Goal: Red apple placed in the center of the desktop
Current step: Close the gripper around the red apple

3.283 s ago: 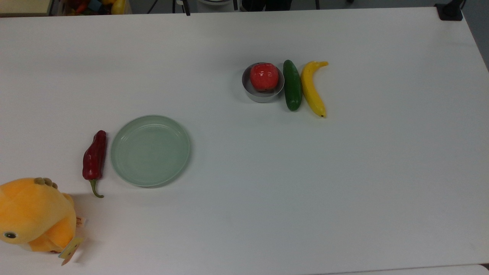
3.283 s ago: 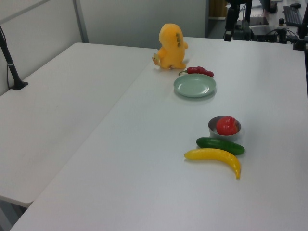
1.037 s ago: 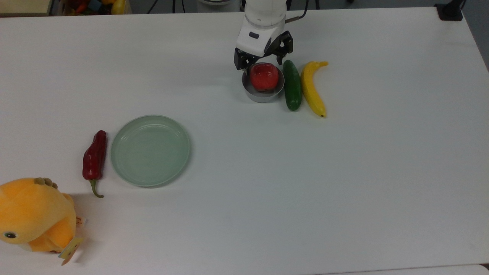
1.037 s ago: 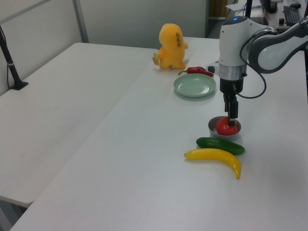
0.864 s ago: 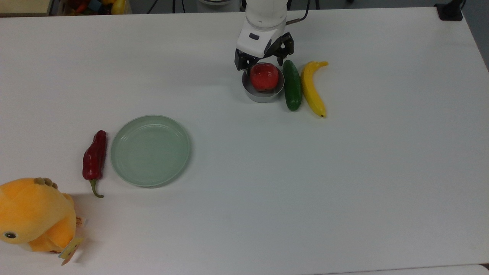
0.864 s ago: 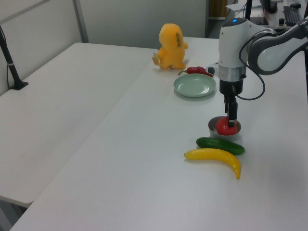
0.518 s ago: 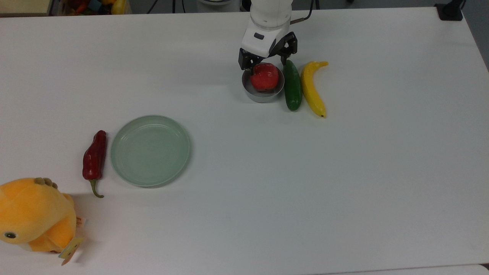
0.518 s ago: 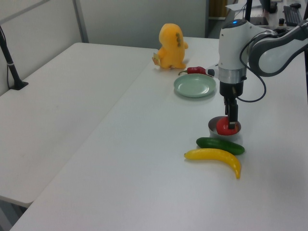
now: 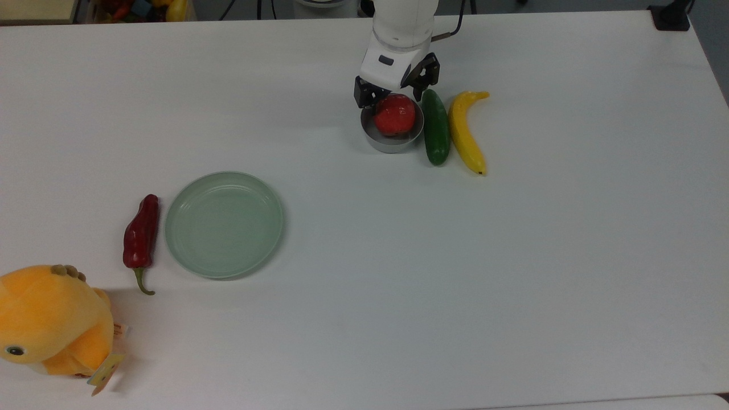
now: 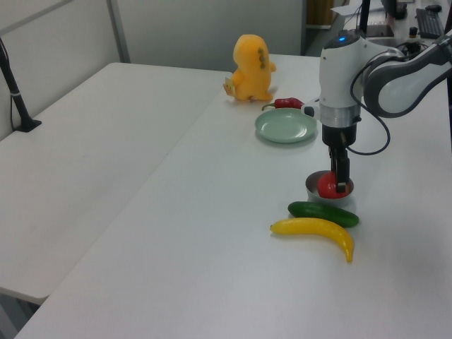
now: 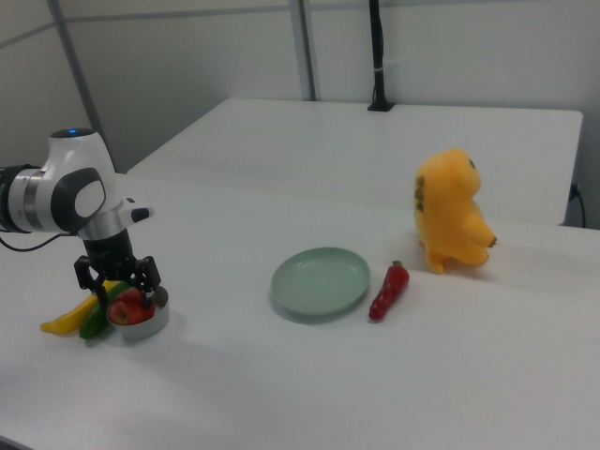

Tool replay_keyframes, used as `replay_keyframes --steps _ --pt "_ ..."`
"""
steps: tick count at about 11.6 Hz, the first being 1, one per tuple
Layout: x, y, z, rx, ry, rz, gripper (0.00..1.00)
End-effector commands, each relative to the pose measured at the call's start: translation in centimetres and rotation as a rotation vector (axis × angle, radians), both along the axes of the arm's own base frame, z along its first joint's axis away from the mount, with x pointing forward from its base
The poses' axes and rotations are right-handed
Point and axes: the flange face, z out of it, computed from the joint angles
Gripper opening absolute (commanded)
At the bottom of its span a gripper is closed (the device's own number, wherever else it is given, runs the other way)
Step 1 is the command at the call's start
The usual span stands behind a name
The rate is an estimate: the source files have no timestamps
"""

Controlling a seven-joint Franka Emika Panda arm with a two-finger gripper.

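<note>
red apple (image 9: 394,115) in metal bowl (image 9: 392,140)

The white arm (image 10: 395,74) reaches down, its hand (image 9: 396,94) pointing straight downward with black fingers (image 9: 361,97) spread apart.

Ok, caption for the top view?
End effector straddling the red apple in a metal bowl, beside cucumber and banana.
</note>
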Motion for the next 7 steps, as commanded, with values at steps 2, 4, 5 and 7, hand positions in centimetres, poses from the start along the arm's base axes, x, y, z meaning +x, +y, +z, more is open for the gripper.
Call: replay_keyframes --steps 2,4,5,7 --pt "-0.02 -0.24 -0.72 -0.028 -0.012 0.001 0.65" --pt "0.07 -0.48 -0.73 -0.027 -0.012 0.0 0.34" --pt "0.07 -0.48 -0.73 -0.027 -0.012 0.0 0.24" --pt "0.15 -0.63 -0.46 -0.028 -0.013 -0.005 0.12"
